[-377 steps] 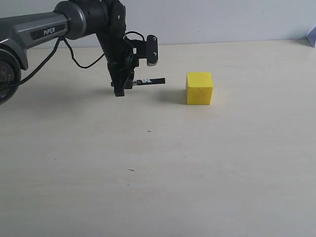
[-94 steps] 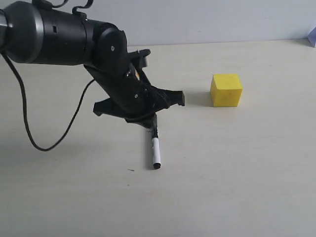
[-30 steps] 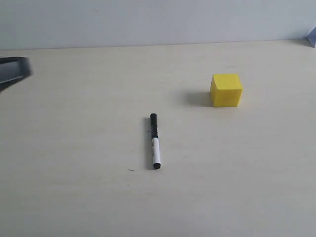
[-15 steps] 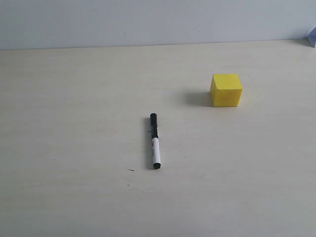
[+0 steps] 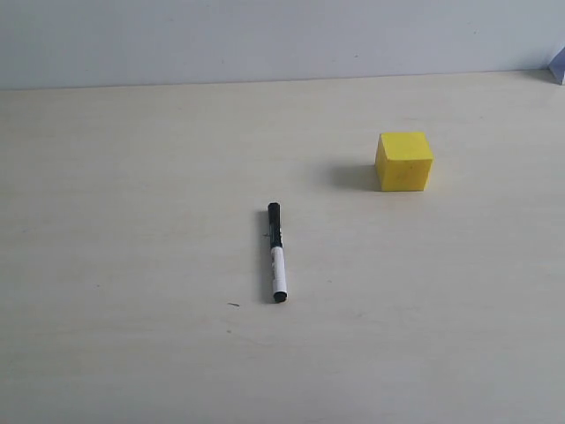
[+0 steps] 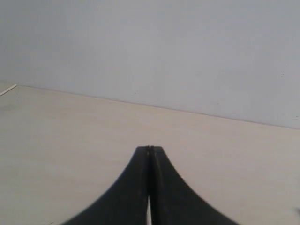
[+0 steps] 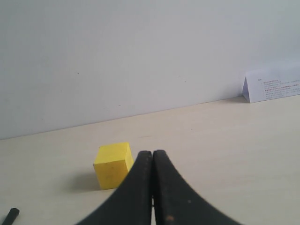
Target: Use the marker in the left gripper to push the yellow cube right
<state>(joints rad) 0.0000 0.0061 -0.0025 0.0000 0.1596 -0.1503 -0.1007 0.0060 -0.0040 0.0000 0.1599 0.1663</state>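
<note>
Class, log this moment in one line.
marker: lying loose | yellow cube: apart from it | left gripper: shut, empty | right gripper: shut, empty

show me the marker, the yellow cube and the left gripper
marker [image 5: 276, 252]: exterior view, mid-barrel
yellow cube [image 5: 405, 175]: exterior view, front face
left gripper [image 6: 149, 151]: left wrist view, seam between the closed fingertips

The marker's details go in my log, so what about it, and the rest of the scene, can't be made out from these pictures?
- Marker: print too small in the exterior view; all but one black end cut off by the right wrist view's edge.
- Left pincer and right pincer: outside the exterior view, so where they sit is unknown.
- Paper card: text too small in the right wrist view.
</note>
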